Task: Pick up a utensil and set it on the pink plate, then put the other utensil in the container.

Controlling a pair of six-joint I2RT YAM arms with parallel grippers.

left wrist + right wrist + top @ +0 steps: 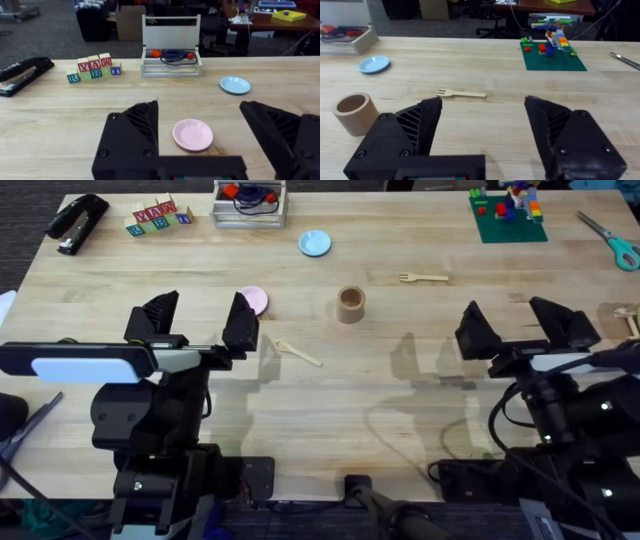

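The left gripper (196, 320) hung above the table (420, 390) on the near left, its two black fingers spread wide apart and holding nothing. Just beyond it lay the pink plate (254, 301), partly hidden in the overhead view by the right-hand finger; in the left wrist view the plate (193, 134) sat bare between the two fingers (132, 135), on the wood past them. The spoon (297, 352) lay flat on the table just to the right of that gripper, nearer than the plate, bowl end towards the gripper and handle slanting away to the right.

The right gripper (522, 330) hung over the near right of the table, fingers likewise wide apart and empty. The fork (424, 277) lay flat farther back, between the cup and the green brick board, tines pointing left; in the right wrist view the fork (460, 93) lay on the wood beyond the open fingers (417, 125). The brown cup (350, 304) stood upright near the table's middle, to the right of the pink plate and left of the fork, its mouth open and nothing seen inside (354, 113).

A blue plate (314, 243) sat farther back, behind the pink plate and the cup. At the far edge stood a pale wooden box (249, 204) holding a cable and orange and blue things, with lettered blocks (158, 218) and a black stapler (78, 222) to its left. The green brick board (508, 218) lay at the far right, scissors (610, 240) beside it at the table's edge
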